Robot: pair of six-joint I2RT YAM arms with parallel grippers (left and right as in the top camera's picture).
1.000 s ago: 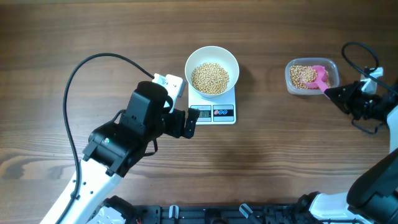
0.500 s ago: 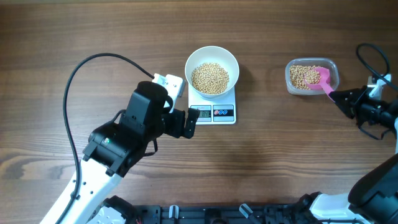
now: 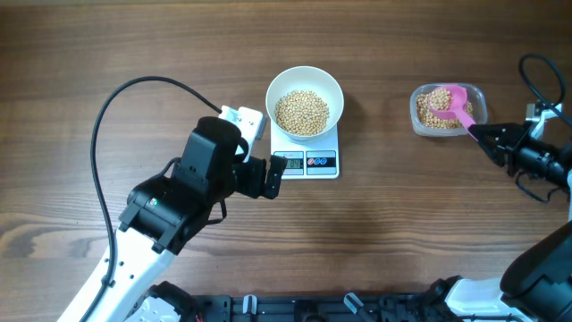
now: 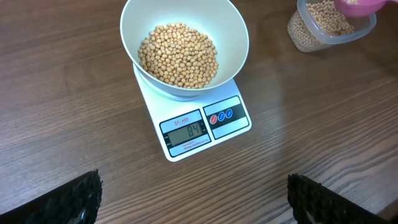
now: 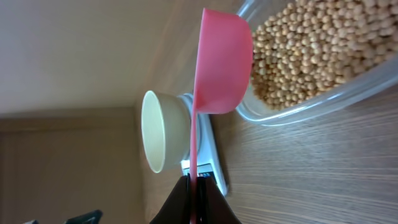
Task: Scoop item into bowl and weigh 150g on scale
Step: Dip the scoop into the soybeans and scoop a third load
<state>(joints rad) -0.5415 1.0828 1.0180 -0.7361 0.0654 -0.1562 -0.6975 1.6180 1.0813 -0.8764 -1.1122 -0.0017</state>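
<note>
Left arm is held high above the near-left of the table (image 3: 402, 241), wrist angled toward the scale. Left gripper (image 3: 272, 177) has jaws wide apart and holds nothing, parked just left of the scale (image 3: 308, 164) display. Bowl (image 3: 305, 71) sits on the scale with beans (image 3: 302, 111) heaped inside; the display reads 84. Well apart to the right is the clear tub (image 3: 416, 116), with more beans in it. Pink scoop (image 3: 443, 97) hovers over the tub, cup level, beans in it. Right gripper (image 3: 481, 135) is clamped tight on the scoop handle, reaching in from the right edge, fingers pointing left.
</note>
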